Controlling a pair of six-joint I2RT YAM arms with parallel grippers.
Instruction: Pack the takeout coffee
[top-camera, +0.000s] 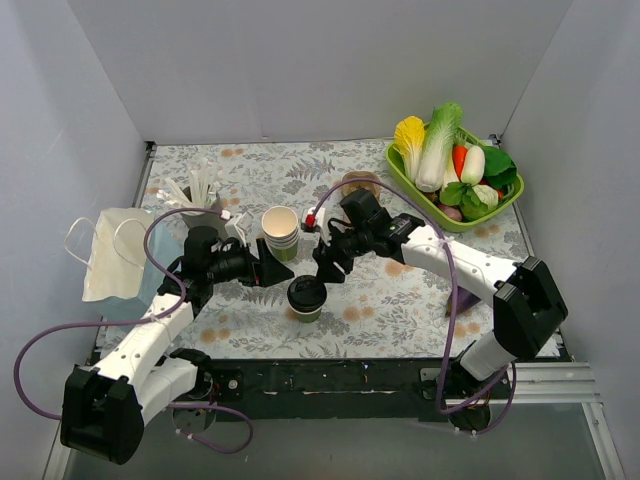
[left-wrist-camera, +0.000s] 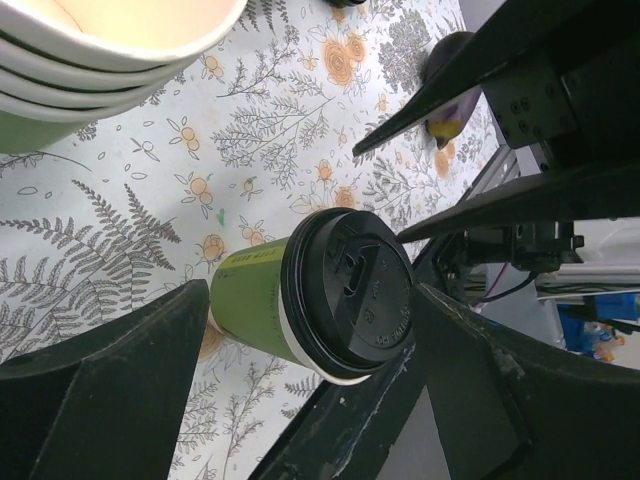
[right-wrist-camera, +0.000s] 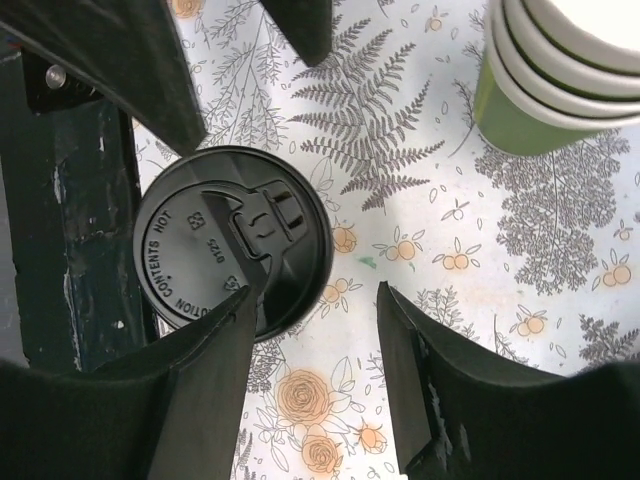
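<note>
**Close one claw low on the cup and keep it upright**

The left claw (left-wrist-camera: 310, 296) is spread wide. In its wrist view the fingers stand on either side of the takeout coffee (top-camera: 306, 297), and I can make out no contact. The right claw (right-wrist-camera: 318, 292) is only part open and hovers just over the cup, with one finger crossing the black lid (right-wrist-camera: 228, 240) in its own view.

The cup stands upright near the front middle of the counter (top-camera: 390, 310), between the two arms. A stack of lidless cups (top-camera: 280, 230) sits close behind it, and a white bag (top-camera: 110, 260) lies at the far left.

The step looks like the pick. Only one claw should close, and the left seems better lined up and is nearer the bag. It should grip the green wall below the lid rim, and gently, since paper buckles and a squeezed lid may pop. The right claw should back off first.
</note>
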